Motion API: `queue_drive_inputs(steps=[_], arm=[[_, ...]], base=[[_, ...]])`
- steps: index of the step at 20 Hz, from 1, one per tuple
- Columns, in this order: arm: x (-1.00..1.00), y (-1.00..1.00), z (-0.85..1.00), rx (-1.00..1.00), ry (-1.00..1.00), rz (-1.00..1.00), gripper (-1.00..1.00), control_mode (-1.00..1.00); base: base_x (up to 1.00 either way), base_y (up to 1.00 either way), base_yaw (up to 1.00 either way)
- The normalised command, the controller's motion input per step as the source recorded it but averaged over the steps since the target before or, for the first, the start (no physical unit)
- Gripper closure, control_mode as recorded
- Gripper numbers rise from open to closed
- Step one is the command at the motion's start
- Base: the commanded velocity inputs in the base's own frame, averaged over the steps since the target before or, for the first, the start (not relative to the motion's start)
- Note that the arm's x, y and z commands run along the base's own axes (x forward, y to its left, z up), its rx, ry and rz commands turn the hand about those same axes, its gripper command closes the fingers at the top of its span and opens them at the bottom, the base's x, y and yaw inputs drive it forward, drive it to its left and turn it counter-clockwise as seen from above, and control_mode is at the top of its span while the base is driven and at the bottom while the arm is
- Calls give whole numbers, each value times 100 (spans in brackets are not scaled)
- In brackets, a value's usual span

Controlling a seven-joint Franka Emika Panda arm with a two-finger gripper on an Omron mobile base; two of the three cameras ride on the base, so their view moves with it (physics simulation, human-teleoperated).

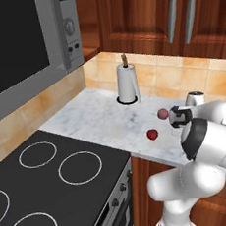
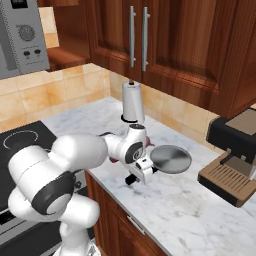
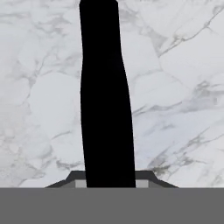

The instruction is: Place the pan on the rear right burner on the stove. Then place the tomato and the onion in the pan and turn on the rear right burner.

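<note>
The pan (image 2: 171, 159), a round silver disc, lies flat on the marble counter (image 2: 200, 215) to the right of the stove (image 1: 54, 190). Its black handle (image 3: 106, 96) runs straight up the middle of the hand view. My gripper (image 2: 141, 171) is shut on that handle, and one fingertip (image 3: 75, 178) shows on each side of it, tight against it. The bright red tomato (image 1: 152, 134) and the purplish onion (image 1: 162, 113) rest on the counter just left of my arm. The rear right burner (image 1: 38, 154) is a bare white ring on the black glass.
A paper towel roll (image 1: 127, 84) stands upright at the back of the counter. A coffee machine (image 2: 234, 150) sits at the right, close to the pan. The microwave (image 1: 23, 40) hangs above the stove. Wooden cabinets (image 2: 165, 45) line the wall.
</note>
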Motion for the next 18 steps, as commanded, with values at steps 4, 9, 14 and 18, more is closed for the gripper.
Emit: queue_drive_inputs(steps=[4,9,14,18], arm=[[-10,10,60,0,-4,0,100,-100],[-9,19,50,0,-2,0,100,-100],[-23,53,37,-1,-1,0,100,-100],[-22,80,24,-4,-1,0,100,-100]], base=[[0,0,0],[0,0,0],[0,0,0],[0,0,0]])
